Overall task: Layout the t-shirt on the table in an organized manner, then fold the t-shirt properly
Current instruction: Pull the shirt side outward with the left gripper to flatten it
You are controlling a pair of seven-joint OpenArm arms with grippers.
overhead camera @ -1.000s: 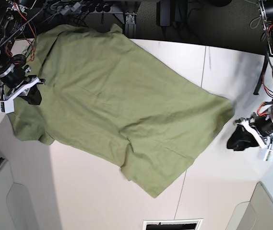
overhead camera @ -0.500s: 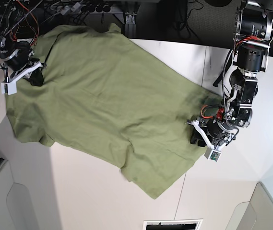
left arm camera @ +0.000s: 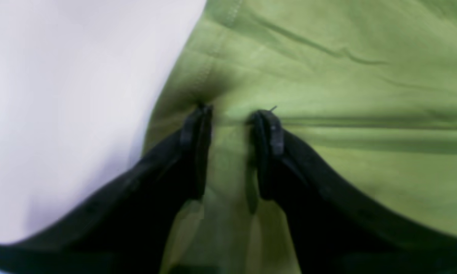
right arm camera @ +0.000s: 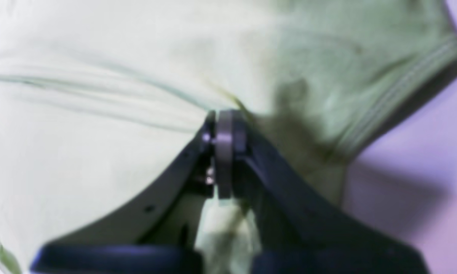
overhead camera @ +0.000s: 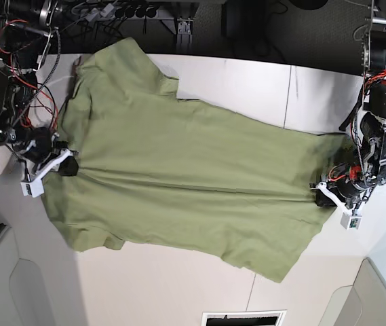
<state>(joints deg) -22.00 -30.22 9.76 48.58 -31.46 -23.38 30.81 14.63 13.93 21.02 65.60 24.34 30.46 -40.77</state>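
Both arms have pulled the t-shirt [overhead camera: 186, 183] tight across the middle of the white surface [overhead camera: 260, 75]; left fingers [left arm camera: 264, 125] are part open at its cloth and right fingers [right arm camera: 224, 129] pinch it; next comes smoothing it flat.

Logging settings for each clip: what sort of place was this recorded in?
Probably a robotics lab bench, not a home: a white panelled table, exposed cabling and power strips behind it, and two arms stretching a t-shirt, left gripper, right gripper.

Background: dark area beyond the far edge, holding tangled cables [overhead camera: 104, 12]. Grey bins [overhead camera: 20, 288] occupy the near left and near right corners.
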